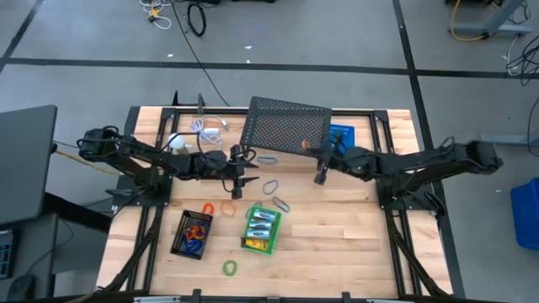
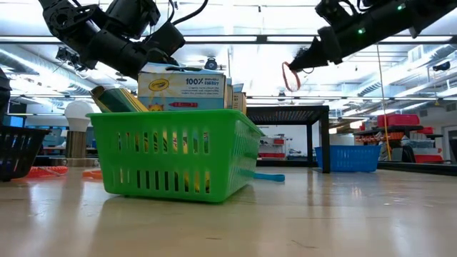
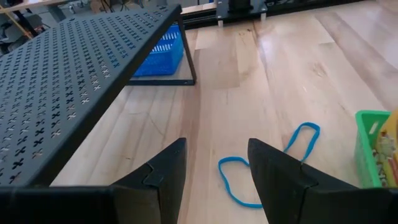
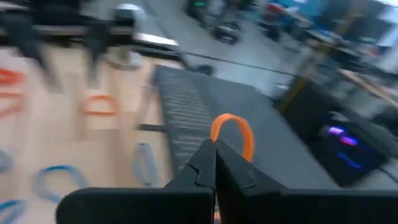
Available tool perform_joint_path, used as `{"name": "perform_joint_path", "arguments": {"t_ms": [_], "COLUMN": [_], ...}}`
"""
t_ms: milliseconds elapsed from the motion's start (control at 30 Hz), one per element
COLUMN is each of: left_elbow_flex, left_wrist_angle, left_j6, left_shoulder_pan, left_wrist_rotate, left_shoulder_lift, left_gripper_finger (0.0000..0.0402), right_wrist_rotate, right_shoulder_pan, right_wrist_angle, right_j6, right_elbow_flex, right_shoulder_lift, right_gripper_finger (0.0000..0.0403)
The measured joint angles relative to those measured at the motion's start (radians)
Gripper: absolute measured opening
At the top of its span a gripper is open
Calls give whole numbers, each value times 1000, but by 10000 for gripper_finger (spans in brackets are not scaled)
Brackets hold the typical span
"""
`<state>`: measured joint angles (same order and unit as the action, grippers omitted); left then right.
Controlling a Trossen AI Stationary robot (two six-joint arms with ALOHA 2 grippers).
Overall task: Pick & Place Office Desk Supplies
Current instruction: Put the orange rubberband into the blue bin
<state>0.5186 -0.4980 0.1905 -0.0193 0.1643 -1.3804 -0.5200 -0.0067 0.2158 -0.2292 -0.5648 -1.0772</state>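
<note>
The surface (image 2: pixel 335 214) is pale, smooth, glossy wood. The green basket (image 2: pixel 171 158) is slotted plastic. The black shelf (image 3: pixel 68 81) is matt perforated metal.

green slotted basket (image 2: pixel 175 153) | yellow crayon boxes (image 1: pixel 261 228) | orange loop (image 4: pixel 232 132) | blue loop (image 3: pixel 267 163) | dark perforated shelf (image 1: pixel 285 124)

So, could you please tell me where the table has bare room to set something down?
The wood right of the green basket lies bare to the table edge. It is crowded between the black basket, the perforated shelf and the loose loops, where the left claw hangs.
</note>
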Motion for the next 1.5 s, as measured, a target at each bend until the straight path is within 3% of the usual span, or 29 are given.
{"name": "perform_joint_path", "arguments": {"t_ms": [333, 700, 867, 1233, 1500], "left_elbow_flex": [0, 0, 0, 0, 0], "left_wrist_angle": [0, 0, 0, 0, 0], "left_j6": [3, 3, 4, 2, 0], "left_shoulder_pan": [0, 0, 0, 0, 0], "left_wrist_rotate": [-10, -9, -9, -12, -35], "left_shoulder_lift": [0, 0, 0, 0, 0], "left_gripper_finger": [180, 180, 180, 180, 180], "right_wrist_rotate": [-364, -403, -338, -10, 194], "right_shoulder_pan": [-87, -210, -255, -409, -470], "right_wrist_angle": [-173, -490, -605, -699, -686], "right_j6": [31, 321, 408, 420, 317], "right_elbow_flex": [0, 0, 0, 0, 0], "right_shoulder_lift": [61, 60, 60, 56, 56], "right_gripper_finger": [0, 0, 0, 2, 52]}}
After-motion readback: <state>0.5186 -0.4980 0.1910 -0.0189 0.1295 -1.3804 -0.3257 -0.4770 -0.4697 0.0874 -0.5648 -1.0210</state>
